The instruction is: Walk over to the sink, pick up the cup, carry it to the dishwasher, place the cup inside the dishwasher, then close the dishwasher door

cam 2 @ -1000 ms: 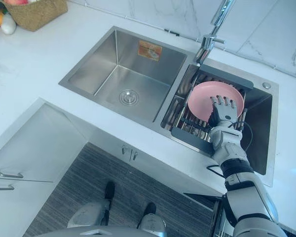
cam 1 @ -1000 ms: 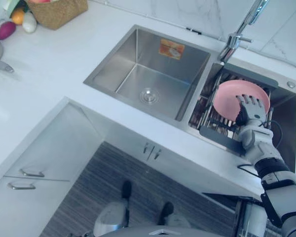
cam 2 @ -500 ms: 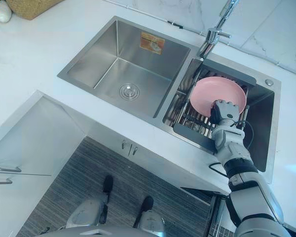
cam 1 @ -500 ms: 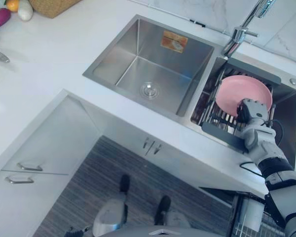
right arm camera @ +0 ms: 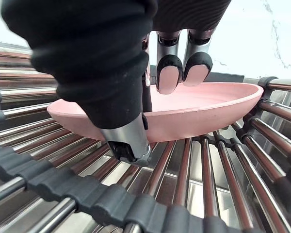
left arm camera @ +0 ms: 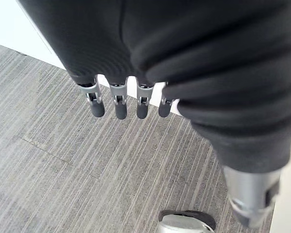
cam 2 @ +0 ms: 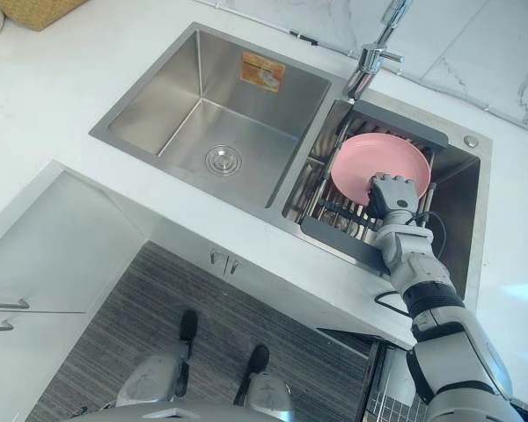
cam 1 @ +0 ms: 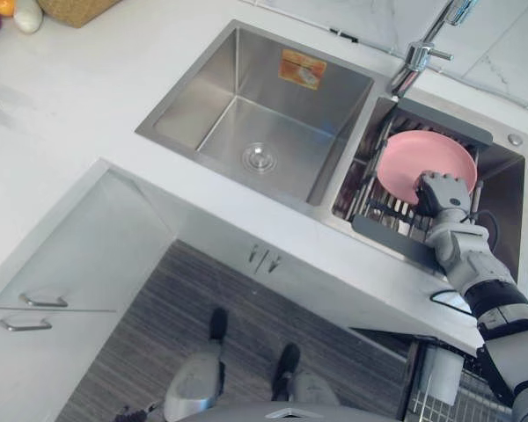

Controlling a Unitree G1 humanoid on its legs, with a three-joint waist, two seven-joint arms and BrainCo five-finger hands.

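Note:
A shallow pink dish [cam 1: 418,163] leans on a metal drying rack [cam 1: 396,239] in the right basin of the sink; I see no cup. My right hand [cam 1: 442,195] is on the dish's near rim. In the right wrist view its fingers [right arm camera: 169,73] curl over the rim into the pink dish [right arm camera: 203,116], with the thumb under it. The rack's bars [right arm camera: 136,208] run below. My left hand [left arm camera: 117,102] hangs with straight fingers over the striped floor.
The left basin [cam 1: 264,114] holds just a drain. A tap [cam 1: 418,57] stands behind the divider. White counter surrounds the sink, with a woven basket [cam 1: 70,9] at the far left. A wire rack [cam 1: 436,391] shows below the counter at lower right.
My right hand's fingers have gone from straight above the dish to curled over its rim. The camera has shifted a little; the dish stays on the rack.

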